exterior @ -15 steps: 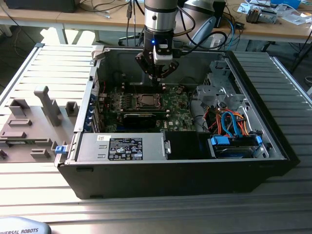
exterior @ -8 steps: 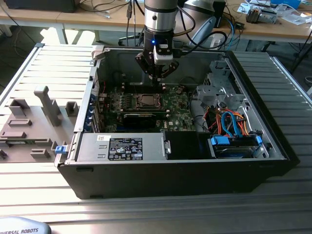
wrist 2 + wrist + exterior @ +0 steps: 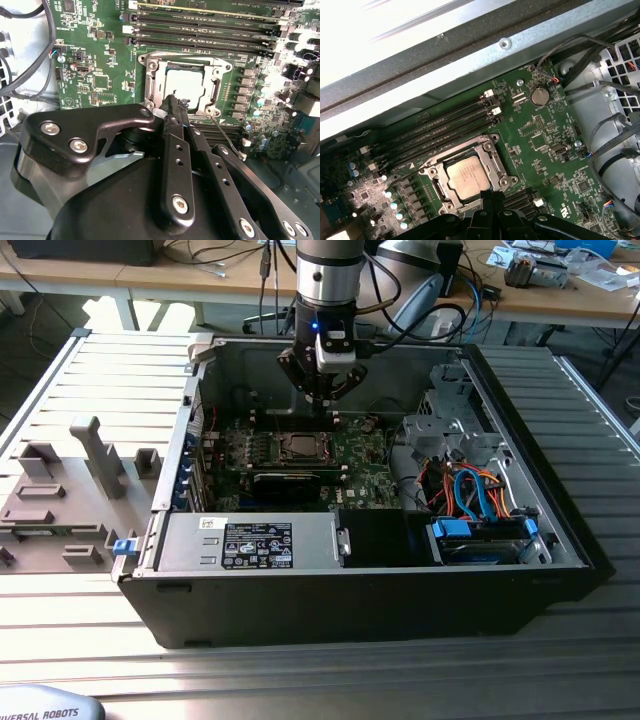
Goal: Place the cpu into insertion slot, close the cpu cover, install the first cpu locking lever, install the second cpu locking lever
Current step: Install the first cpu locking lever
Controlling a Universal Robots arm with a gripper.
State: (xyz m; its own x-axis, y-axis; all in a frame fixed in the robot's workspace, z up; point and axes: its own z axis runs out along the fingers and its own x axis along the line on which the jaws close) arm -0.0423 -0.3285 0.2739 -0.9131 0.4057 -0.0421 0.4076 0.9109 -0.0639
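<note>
Beyond the gripper (image 3: 323,400), wooden desks (image 3: 200,282) are standing, cables (image 3: 215,254) trailing across them. Beneath and around it a ribbed grey metal table (image 3: 600,410) is stretching, bright light glancing off its slats.

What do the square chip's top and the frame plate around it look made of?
Square grey chip top: likely metal, dull matte sheen, soft reflection. Thin silvery frame plate: probably stamped steel, brighter glints along its edges.
</note>
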